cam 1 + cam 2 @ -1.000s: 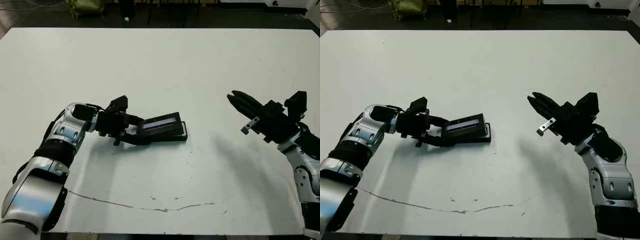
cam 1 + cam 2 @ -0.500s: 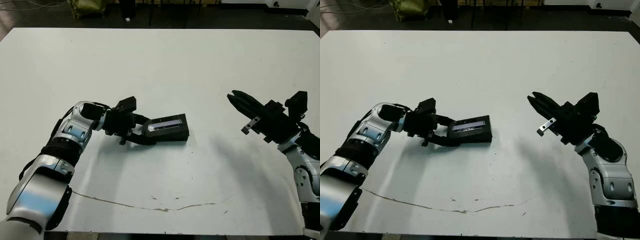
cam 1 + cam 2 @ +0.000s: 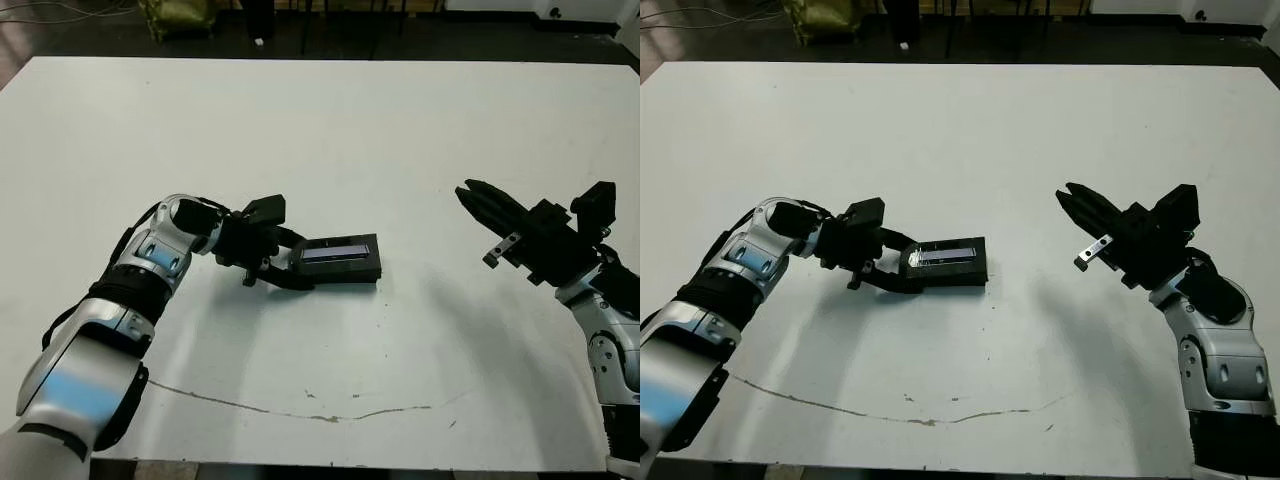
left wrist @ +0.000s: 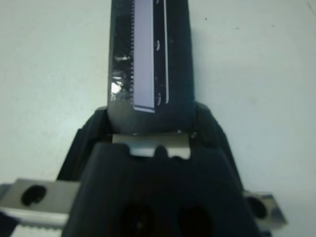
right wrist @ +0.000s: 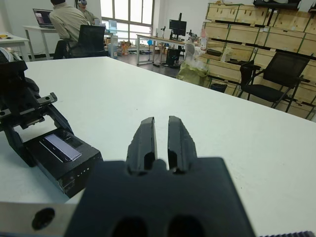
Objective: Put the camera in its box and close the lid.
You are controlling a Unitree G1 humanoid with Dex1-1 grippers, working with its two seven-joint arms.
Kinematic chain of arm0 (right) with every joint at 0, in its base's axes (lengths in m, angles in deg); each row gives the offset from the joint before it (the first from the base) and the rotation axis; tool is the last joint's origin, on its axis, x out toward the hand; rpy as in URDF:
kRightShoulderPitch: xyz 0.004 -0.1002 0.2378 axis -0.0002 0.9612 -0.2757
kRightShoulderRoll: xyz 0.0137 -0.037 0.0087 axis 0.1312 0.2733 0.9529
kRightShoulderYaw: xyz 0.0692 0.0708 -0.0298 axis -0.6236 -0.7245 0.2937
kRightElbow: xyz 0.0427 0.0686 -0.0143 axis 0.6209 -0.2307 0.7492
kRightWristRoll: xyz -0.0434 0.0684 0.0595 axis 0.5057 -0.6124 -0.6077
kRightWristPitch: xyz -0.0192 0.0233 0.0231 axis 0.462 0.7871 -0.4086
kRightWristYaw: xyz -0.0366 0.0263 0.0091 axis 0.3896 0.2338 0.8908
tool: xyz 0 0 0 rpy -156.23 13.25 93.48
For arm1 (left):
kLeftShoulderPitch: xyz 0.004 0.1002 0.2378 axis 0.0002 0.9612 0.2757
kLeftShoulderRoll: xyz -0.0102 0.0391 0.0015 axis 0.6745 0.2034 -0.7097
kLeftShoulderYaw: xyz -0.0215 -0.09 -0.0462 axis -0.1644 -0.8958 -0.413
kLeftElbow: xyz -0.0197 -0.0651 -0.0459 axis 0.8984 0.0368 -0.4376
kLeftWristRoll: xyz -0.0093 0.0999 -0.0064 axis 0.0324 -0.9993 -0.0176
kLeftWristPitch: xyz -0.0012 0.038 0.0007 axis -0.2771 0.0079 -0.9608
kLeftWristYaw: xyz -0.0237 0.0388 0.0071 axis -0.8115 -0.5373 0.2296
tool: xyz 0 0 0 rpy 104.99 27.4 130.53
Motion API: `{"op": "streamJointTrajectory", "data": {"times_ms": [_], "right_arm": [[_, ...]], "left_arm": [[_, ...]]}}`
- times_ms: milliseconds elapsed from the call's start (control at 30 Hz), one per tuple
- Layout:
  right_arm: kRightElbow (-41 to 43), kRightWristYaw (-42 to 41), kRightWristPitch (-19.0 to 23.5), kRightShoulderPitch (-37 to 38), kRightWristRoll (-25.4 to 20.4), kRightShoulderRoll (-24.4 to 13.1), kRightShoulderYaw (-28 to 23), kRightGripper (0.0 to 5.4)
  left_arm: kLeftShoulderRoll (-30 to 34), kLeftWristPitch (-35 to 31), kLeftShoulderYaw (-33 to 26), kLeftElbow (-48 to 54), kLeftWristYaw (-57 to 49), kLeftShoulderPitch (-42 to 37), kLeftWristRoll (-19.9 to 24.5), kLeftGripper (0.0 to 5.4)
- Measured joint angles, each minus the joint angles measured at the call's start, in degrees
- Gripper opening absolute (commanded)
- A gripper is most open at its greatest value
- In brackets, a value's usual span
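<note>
Black fingers of the left gripper (image 3: pixel 285 268) are clamping the near end of the lid (image 3: pixel 338 252), one finger on each long edge, as the left wrist view shows. The lid is lying flat on top of the box (image 3: pixel 970 277), covering it, so only the box's dark side wall is showing beneath the lid's edge. The camera cannot be seen. Lid and box are sitting on the white table (image 3: pixel 330 130), left of centre, with the silver left forearm (image 3: pixel 150 258) reaching in from the robot's left side.

Well apart to the right, the right gripper (image 3: pixel 470 195) is hovering above the table with its two fingers pressed nearly together and holding nothing; nothing is standing between it and the box.

A thin dark crack-like line (image 3: pixel 300 410) is running across the table near the front edge. Beyond the table, the right wrist view is showing a seated person (image 5: pixel 66 22), office chairs and wooden crates.

The lid is black with a pale silvery-lilac stripe along its top.
</note>
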Motion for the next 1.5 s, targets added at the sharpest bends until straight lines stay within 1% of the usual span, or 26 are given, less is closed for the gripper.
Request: {"op": "streamJointTrajectory", "data": {"times_ms": [367,467,567,700,833,1000,1233,1333,1500], "right_arm": [[0.0,0.0,0.0,0.0,-0.2,0.0,0.0,0.00],[0.2,0.1,0.0,0.0,-0.2,0.0,0.0,0.00],[0.2,0.1,0.0,0.0,-0.3,0.0,0.0,0.00],[0.2,0.1,0.0,0.0,-0.2,0.0,0.0,0.00],[0.2,0.1,0.0,0.0,-0.2,0.0,0.0,0.00],[0.2,0.0,0.0,0.0,-0.3,0.0,0.0,0.00],[-0.1,-0.5,-0.1,0.0,-0.6,0.0,0.0,0.00],[-0.3,-0.8,-0.1,0.0,-1.0,0.0,0.0,0.00],[-0.3,-1.1,-0.1,0.0,-1.2,0.0,0.0,0.00]], "left_arm": [[0.6,1.6,1.2,0.5,0.0,-0.3,-0.4,2.21],[0.8,2.1,1.9,0.1,0.4,-0.8,-0.5,2.82],[0.7,2.2,2.8,0.3,0.7,-2.2,-1.6,3.53],[0.3,1.9,3.4,0.5,0.5,-2.8,-1.7,4.49],[0.2,3.6,3.3,0.2,0.1,-2.8,-1.5,5.39],[0.2,5.4,3.0,-0.5,0.1,-2.5,-1.3,5.39],[0.2,5.1,2.8,-0.5,0.1,-2.4,-1.2,5.39],[0.2,3.8,2.3,0.7,0.1,-1.8,-1.1,5.39],[0.6,2.9,0.4,3.6,-0.7,0.9,0.6,5.39]]}}
